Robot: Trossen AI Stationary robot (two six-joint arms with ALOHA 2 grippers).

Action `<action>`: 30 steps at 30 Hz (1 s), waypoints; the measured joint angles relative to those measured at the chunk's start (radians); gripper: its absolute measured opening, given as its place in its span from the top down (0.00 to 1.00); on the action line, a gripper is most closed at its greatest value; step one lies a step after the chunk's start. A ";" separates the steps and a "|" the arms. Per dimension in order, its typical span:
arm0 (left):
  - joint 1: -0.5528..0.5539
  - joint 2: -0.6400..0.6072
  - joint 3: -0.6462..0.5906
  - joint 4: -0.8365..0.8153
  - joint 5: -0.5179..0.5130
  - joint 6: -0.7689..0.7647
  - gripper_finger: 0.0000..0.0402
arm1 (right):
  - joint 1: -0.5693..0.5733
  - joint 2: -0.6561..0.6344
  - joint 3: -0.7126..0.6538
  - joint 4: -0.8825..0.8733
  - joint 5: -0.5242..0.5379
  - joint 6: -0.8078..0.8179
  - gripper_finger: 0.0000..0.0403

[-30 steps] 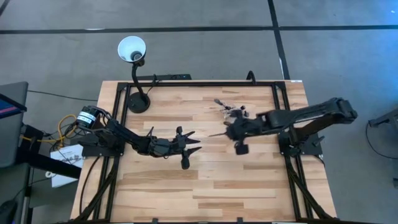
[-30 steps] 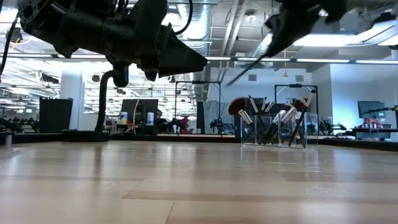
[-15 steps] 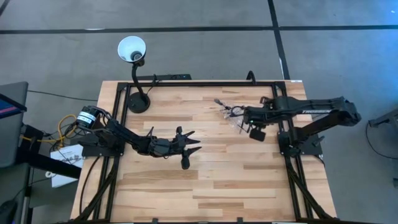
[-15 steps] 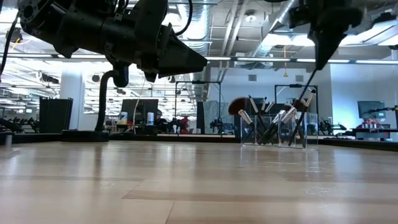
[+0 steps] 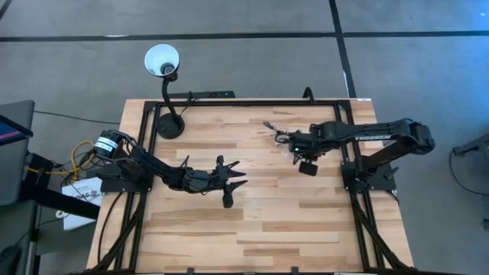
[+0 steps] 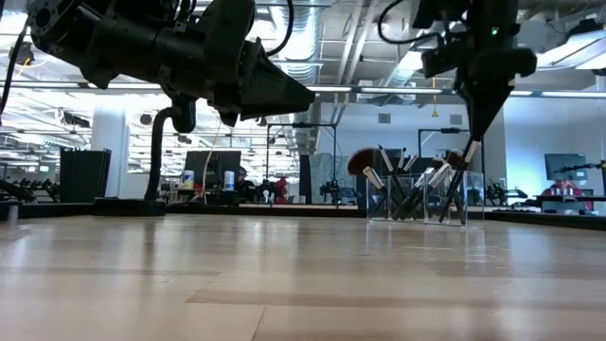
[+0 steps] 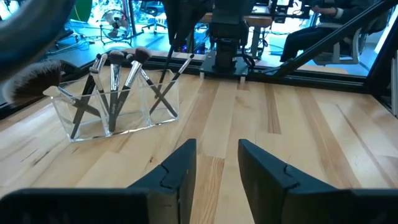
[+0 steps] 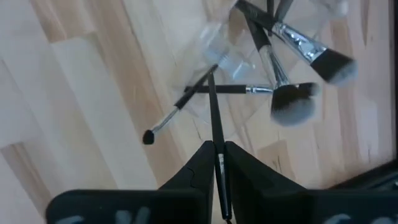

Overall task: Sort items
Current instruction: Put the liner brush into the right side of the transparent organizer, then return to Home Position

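Observation:
A clear plastic holder [image 5: 284, 137] stands near the table's far edge with several makeup brushes [image 7: 115, 74] leaning upright in it, bristles up. My right gripper [image 5: 295, 142] hangs over it, pointing down and shut on one thin dark brush [image 6: 466, 156], whose lower end reaches in among the standing brushes. My left gripper [image 5: 237, 177] hovers open over the middle of the table and faces the holder [image 7: 115, 102]; there is nothing between its fingers. My right gripper pinches the brush's thin dark handle [image 8: 215, 138] between its two fingers. They come from above, pointing down, and the handle runs on forward between them, in line with them. The brush hangs almost upright, its lower end [image 8: 210, 78] inside the holder.
A black gooseneck lamp with a white shade [image 5: 163, 59] stands on its base [image 5: 170, 126] at the table's far left corner. A black frame [image 5: 244, 101] runs around the table's edges. Bare wood lies between the arms and toward the near edge.
My right gripper has moved toward the table's far edge and over the holder. It has tipped from a slant to pointing down. The brush it carries has swung from slanting to nearly upright, and its lower end has come down among the brushes in the holder.

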 joint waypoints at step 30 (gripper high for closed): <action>0.000 -0.306 0.000 -0.301 -0.054 0.008 0.74 | 0.112 -0.087 0.176 0.018 0.086 -0.150 0.87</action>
